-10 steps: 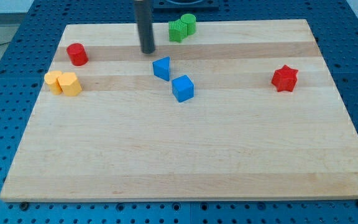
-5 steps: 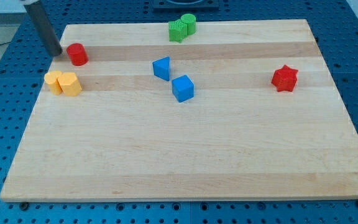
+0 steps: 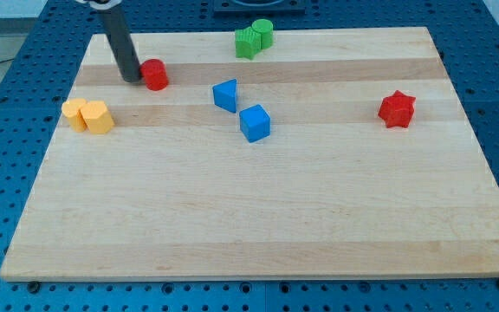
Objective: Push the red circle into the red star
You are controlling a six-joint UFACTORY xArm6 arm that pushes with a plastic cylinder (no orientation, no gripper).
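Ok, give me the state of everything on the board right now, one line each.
My tip: against the red circle's left side.
Red circle: upright, far left of the star.
Red star: alone at the view's right.
Blue blocks: close, apart.
Yellow blocks: touching.
Green blocks: touching.

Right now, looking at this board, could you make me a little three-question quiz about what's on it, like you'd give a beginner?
1. True or false: my tip is touching the red star.
2. Which block lies just to the right of my tip in the view? A) the red circle B) the blue cube C) a yellow block
3. Fill in: the two green blocks sit near the view's ____ edge of the wooden board.

Key:
1. False; the star is far off at the view's right.
2. A
3. top
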